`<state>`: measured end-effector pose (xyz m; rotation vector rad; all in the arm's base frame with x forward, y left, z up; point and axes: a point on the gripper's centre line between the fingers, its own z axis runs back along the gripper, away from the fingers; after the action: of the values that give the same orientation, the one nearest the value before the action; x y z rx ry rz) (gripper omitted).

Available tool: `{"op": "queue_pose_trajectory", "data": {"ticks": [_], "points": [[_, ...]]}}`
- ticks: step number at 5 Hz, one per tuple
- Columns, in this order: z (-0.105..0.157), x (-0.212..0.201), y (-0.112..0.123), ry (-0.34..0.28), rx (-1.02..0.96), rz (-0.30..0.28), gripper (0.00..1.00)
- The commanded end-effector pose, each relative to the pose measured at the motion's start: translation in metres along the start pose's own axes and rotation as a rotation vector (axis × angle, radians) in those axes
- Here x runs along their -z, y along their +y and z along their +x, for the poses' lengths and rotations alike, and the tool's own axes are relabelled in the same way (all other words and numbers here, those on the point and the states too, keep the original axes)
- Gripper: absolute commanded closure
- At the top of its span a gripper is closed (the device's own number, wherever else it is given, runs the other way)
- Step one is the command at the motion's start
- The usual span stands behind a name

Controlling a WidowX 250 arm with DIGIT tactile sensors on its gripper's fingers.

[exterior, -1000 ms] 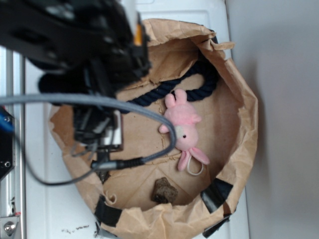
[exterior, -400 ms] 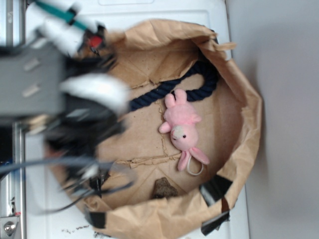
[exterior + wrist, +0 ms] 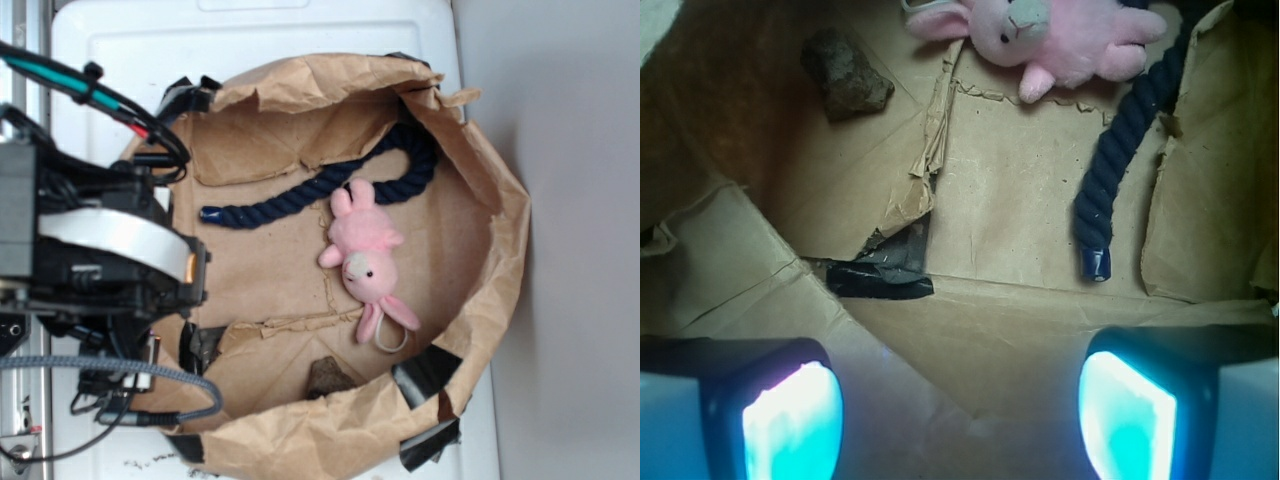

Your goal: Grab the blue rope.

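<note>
Cyan-glowing pads of the black gripper [image 3: 960, 415] at the bottom corners of the wrist view, spread wide, nothing between them. Empty, then, and well short of contact. Just above the right-hand pad, toward the middle right of that frame: the shiny sealed tip of the thick twisted navy rope [image 3: 1120, 150], lying flat on the brown paper floor. From the tip, rope running up and slightly right, out past the top edge beside the pink plush bunny [image 3: 1040, 35]. Long axis thus roughly along the line of sight, crosswise to the gap between the pads, a fair lie for closing across it. Off-centre, though: tip nearer the right pad than the midline, so a shift toward the frame's right plus a reach forward and down seems called for.

Seen from the exterior camera: arm bulk filling the left edge, black-and-white wrist housing over the left rim of the crumpled brown paper bag [image 3: 500, 250], gripper itself hidden beneath. Navy rope [image 3: 300, 195] stretching from its tip at centre-left up and rightward, then hooking round under the bag's upper right wall, its far end touching or nearly touching the bunny's [image 3: 365, 255] feet. Tip end clearly nearest the arm, apart from the bunny and from the dark brown lump [image 3: 328, 380] at lower centre.
</note>
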<state>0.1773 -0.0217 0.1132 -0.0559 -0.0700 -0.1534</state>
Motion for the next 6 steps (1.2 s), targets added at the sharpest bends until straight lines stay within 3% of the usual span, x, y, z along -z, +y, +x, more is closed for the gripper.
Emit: {"op": "queue_pose_trajectory", "data": {"ticks": [1, 2, 4, 5, 6], "points": [[0.002, -0.006, -0.003, -0.018, 0.009, 0.000, 0.00], [0.028, 0.010, 0.013, -0.005, -0.030, 0.024, 0.00], [0.070, 0.009, 0.041, -0.003, -0.093, -0.002, 0.00], [0.074, 0.006, 0.044, -0.008, -0.090, -0.013, 0.00], [0.072, 0.021, 0.048, -0.003, -0.091, 0.013, 0.00]]}}
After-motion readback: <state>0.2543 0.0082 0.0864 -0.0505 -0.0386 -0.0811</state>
